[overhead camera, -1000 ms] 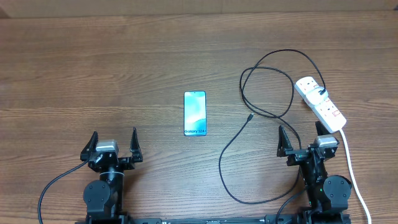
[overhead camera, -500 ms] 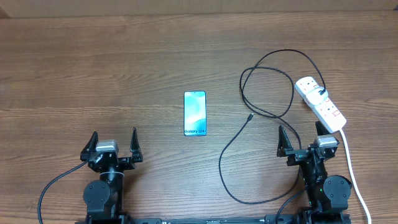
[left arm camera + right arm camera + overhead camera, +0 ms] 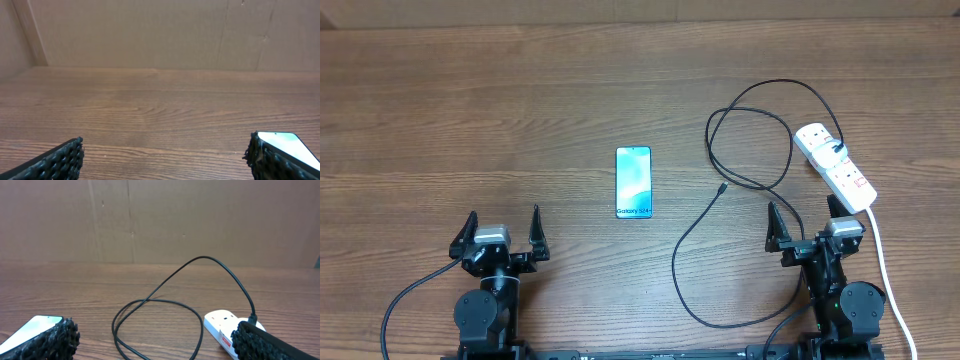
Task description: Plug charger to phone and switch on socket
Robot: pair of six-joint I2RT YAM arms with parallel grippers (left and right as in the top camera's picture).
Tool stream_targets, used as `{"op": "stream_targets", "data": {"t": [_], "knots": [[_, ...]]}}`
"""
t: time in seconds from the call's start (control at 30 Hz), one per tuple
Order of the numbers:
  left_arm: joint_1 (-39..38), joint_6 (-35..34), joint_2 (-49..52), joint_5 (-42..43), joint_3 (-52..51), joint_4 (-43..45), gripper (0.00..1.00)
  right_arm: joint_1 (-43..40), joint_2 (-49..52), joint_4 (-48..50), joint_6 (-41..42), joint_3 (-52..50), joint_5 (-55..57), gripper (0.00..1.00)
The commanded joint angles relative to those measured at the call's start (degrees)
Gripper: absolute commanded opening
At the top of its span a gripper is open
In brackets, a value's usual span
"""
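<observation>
Nothing moved: left gripper (image 3: 504,218) and right gripper (image 3: 801,214) gape empty, the latter nearer the charger (image 3: 720,187) tip right of the phone (image 3: 633,182).

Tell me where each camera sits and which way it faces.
Overhead: above the table, looking straight down on phone, charger, socket; both arms show, left claw and right claw open.
Left wrist: low on the left arm, facing forward over the table to a cardboard wall; own fingertips in bottom corners.
Right wrist: likewise low and forward; own fingertips, charger loop and socket ahead.
Shared: both wrist views catch the phone, in opposite lower corners.
</observation>
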Motion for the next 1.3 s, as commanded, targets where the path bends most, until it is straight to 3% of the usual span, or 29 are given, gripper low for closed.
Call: {"op": "stream_targets", "data": {"t": [0.0,0.67,0.93,1.03,1.13,1.27], "knots": [[-0.1,1.1,-0.6,-0.5,-0.2,0.1,1.0,0.3,-0.5,0.2,-0.2,-0.6,0.3,1.0],[-0.2,0.0,-0.6,0.2,-0.2,0.1,0.99,0.3,-0.5,0.2,-0.2,-0.6,0.3,1.0],[-0.1,-16.3,-0.6,20.6,-0.2,2.9,0.99,0.3,-0.5,0.2,-0.2,-0.6,0.3,1.0],[-0.1,-17.0,-0.6,23.8,-0.2,7.1,0.99,0.3,-0.5,0.3,-0.2,-0.6,0.3,1.0],[-0.1,-19.3,-0.6,25.4,-0.2,16.7,1.0,0.3,-0.5,0.2,-0.2,-0.6,0.3,1.0],[-0.1,-21.8,-0.6,22.9,1.7,26.8,1.0,0.3,-0.5,0.2,-0.3,-0.6,0.3,1.0]]}}
